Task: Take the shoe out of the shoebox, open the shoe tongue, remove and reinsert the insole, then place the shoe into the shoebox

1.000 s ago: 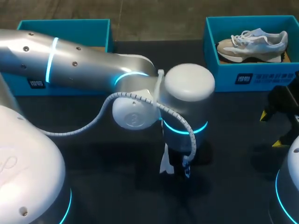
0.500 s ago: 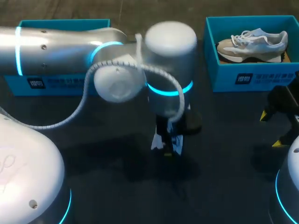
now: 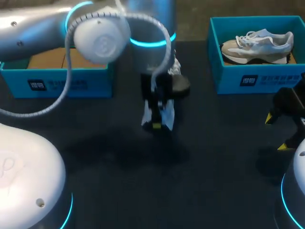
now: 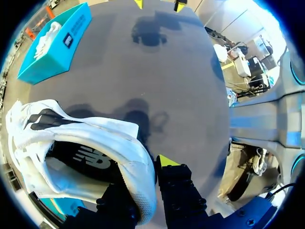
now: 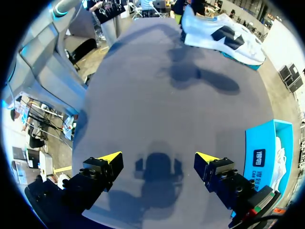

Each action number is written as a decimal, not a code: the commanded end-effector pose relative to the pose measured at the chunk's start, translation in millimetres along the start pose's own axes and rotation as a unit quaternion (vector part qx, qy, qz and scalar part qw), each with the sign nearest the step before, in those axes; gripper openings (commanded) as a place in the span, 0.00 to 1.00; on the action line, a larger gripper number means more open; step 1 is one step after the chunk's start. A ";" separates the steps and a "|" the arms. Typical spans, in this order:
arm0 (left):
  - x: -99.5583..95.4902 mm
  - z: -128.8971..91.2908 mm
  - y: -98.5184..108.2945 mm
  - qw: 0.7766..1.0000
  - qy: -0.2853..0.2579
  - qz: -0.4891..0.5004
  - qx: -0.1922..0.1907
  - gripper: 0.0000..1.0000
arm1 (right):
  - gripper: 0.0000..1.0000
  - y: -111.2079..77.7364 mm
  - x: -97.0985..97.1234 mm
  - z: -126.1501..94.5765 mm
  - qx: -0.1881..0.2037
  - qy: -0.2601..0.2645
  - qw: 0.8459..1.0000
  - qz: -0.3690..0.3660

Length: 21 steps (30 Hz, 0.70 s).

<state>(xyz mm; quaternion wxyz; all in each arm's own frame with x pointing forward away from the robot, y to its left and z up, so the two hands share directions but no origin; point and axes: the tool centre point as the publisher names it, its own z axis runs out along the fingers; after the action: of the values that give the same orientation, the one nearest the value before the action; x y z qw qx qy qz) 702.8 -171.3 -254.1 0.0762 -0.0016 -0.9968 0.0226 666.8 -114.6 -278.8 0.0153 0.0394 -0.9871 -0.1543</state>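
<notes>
Black tabletop [image 3: 214, 157] is spreading beneath both your arms. Your left arm [image 3: 43, 28] is coming in over the bare table, with your left claw to the right of the teal left shoebox [image 3: 62, 83]. That claw is clenching the white shoe [image 4: 95, 138] by its collar rim, with the shoe's length running out to one side of the fingers, its opening facing the wrist, and open air under it. Your right claw [image 5: 158, 158] is hanging released, well apart from the shoe, beside the right shoebox [image 3: 257, 78] holding a second shoe [image 3: 257, 43]. By my reading you are heading for a set-down; the left arm is nearer.
</notes>
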 end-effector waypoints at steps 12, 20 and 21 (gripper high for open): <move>-42.0 -63.9 27.2 0.999 0.016 -0.040 0.019 0.00 | 1.00 0.0 1.2 0.1 0.001 -0.001 1.000 0.000; -42.0 -63.9 27.2 0.999 0.016 -0.040 0.019 0.00 | 1.00 0.0 1.2 0.1 0.001 -0.001 1.000 0.000; -42.0 -63.9 27.2 0.999 0.016 -0.040 0.019 0.00 | 1.00 0.0 1.2 0.1 0.001 -0.001 1.000 0.000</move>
<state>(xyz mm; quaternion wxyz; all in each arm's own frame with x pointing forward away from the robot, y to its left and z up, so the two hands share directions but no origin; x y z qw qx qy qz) 755.3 -143.7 -199.3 0.0951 0.0392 -0.9940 0.0363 666.8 -114.6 -278.8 0.0153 0.0395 -0.9871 -0.1544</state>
